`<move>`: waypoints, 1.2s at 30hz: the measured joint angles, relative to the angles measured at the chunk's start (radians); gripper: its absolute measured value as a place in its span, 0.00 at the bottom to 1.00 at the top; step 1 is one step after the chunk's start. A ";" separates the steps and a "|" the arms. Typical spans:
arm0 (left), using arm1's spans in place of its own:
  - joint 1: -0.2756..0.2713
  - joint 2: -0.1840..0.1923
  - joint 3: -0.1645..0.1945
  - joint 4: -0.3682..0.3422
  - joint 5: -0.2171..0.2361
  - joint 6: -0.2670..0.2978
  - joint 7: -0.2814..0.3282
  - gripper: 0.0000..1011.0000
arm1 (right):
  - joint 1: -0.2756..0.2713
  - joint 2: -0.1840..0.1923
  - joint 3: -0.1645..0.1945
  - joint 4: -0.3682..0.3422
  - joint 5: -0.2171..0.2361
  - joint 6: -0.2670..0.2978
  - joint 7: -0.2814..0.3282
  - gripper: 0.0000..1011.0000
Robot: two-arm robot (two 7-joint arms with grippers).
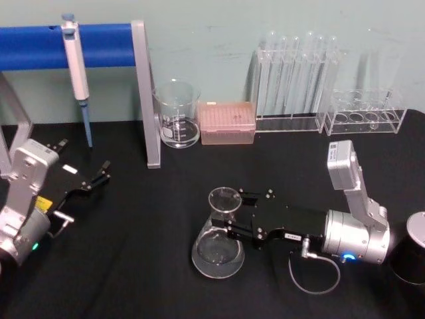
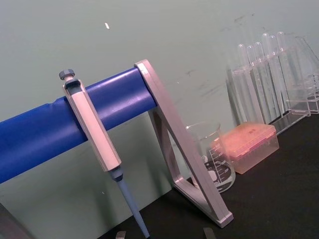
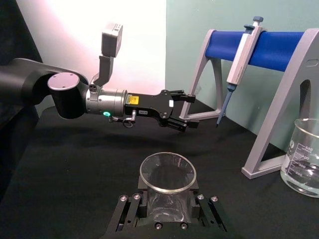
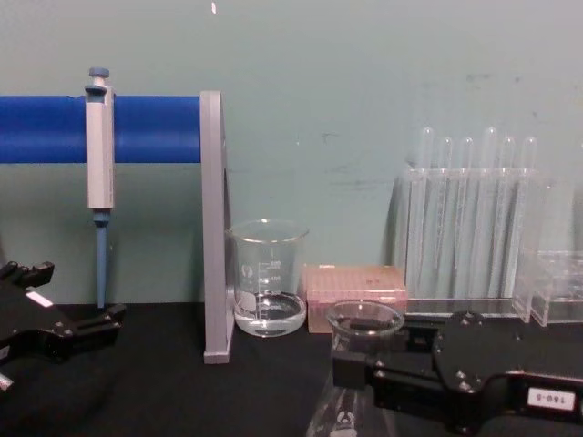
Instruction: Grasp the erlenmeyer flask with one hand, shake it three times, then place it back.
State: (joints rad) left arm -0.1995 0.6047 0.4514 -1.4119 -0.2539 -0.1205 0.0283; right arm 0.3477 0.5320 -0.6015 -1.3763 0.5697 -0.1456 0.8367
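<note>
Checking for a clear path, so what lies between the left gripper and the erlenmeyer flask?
Only bare black tabletop separates the left gripper and erlenmeyer flask, as the head view shows.

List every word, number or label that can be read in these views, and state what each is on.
"180-5": numbered label on the right end effector, seen in the chest view; the digits are not certain.
Graduation numbers on the beaker: too blurred to read.
White printed mark on the erlenmeyer flask: unreadable.
Small label on the left end effector: too small to read.
</note>
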 joint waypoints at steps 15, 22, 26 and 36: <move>0.000 0.000 0.000 0.000 0.000 0.000 0.000 0.99 | 0.014 -0.011 -0.010 0.031 -0.005 -0.002 0.012 0.44; 0.000 0.000 0.000 0.000 0.000 0.000 0.000 0.99 | 0.019 -0.014 -0.011 0.042 -0.005 0.000 0.016 0.44; 0.000 0.000 0.000 0.000 0.000 0.000 0.000 0.99 | 0.022 -0.016 -0.013 0.050 -0.003 0.005 0.018 0.44; 0.000 0.000 0.000 0.000 0.000 0.000 0.000 0.99 | 0.026 -0.020 -0.016 0.062 0.004 0.010 0.021 0.44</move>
State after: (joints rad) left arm -0.1995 0.6047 0.4514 -1.4120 -0.2539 -0.1205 0.0283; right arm 0.3740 0.5121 -0.6171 -1.3140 0.5739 -0.1354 0.8573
